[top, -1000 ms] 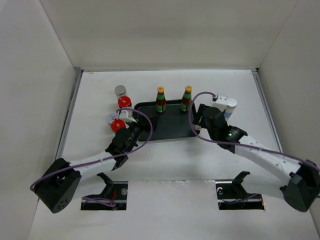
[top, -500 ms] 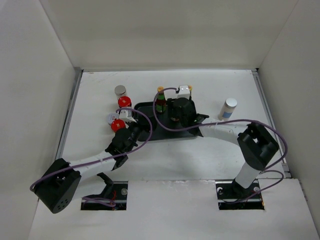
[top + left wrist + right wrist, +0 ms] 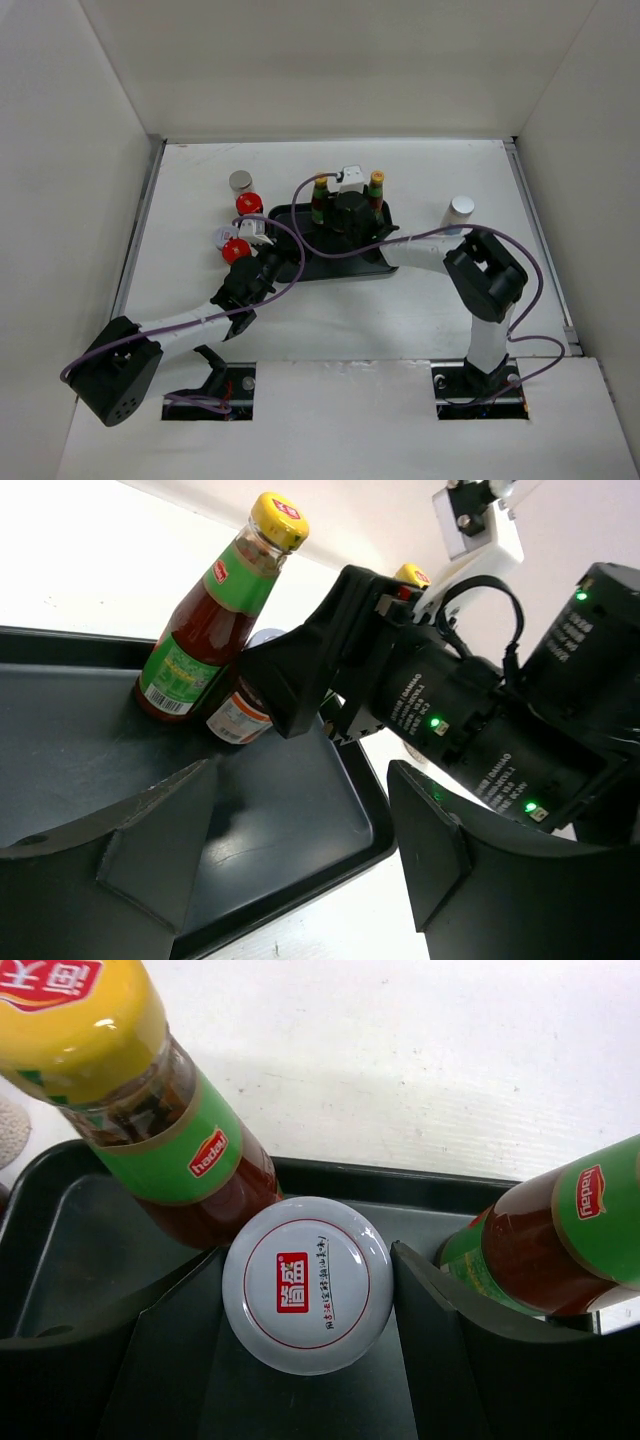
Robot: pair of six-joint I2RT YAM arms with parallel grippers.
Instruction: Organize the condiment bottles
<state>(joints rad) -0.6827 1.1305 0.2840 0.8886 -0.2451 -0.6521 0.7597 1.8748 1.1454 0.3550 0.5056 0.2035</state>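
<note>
Left of the black tray (image 3: 335, 270), two red-lidded jars (image 3: 247, 203) and a silver-lidded jar (image 3: 240, 180) are standing. The left gripper (image 3: 300, 780) is hovering at the tray's left end, fingers spread wide and empty. Inside the tray, between two yellow-capped bottles (image 3: 170, 1130), the right gripper (image 3: 308, 1260) is clamping a white-lidded jar (image 3: 307, 1305). A white cylinder (image 3: 460, 207) is standing far right

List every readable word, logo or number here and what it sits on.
"简盛" in a red square: white lid of the jar; small print beside it unreadable.
Roughly "hadad", uncertain: red shield on the green neck band of the bottle at picture left, right wrist view.
Red logo on its yellow cap: cut off.
Same shield on the bottle at picture right: blurred.
Barcode on the nearer bottle, left wrist view: digits too small.
</note>
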